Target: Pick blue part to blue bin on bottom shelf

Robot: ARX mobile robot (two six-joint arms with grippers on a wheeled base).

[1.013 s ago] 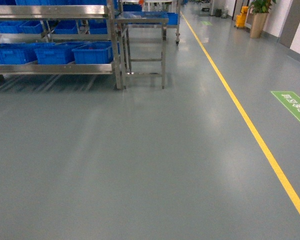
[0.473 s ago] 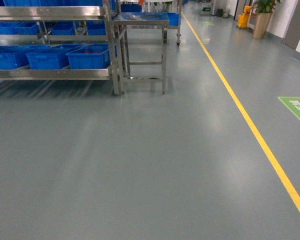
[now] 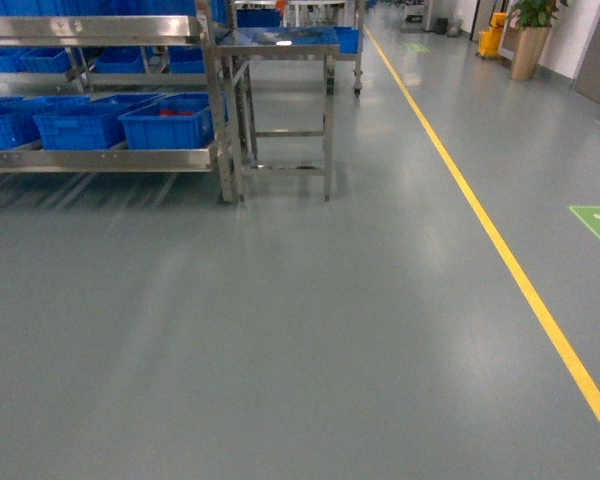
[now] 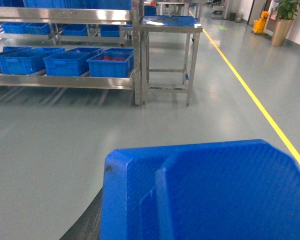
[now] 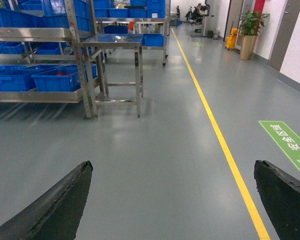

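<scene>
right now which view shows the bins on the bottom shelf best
The left wrist view: the blue bins on the bottom shelf appear largest, with red contents visible in one. The head view crops them at its left edge; the right wrist view shows them smaller.

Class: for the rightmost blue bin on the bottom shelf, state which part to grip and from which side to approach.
Probably its front rim, from the aisle side. The rightmost blue bin faces out over the bottom shelf lip; a neighbouring bin flanks its left, the rack post its right, and the upper shelf hangs above.
</scene>
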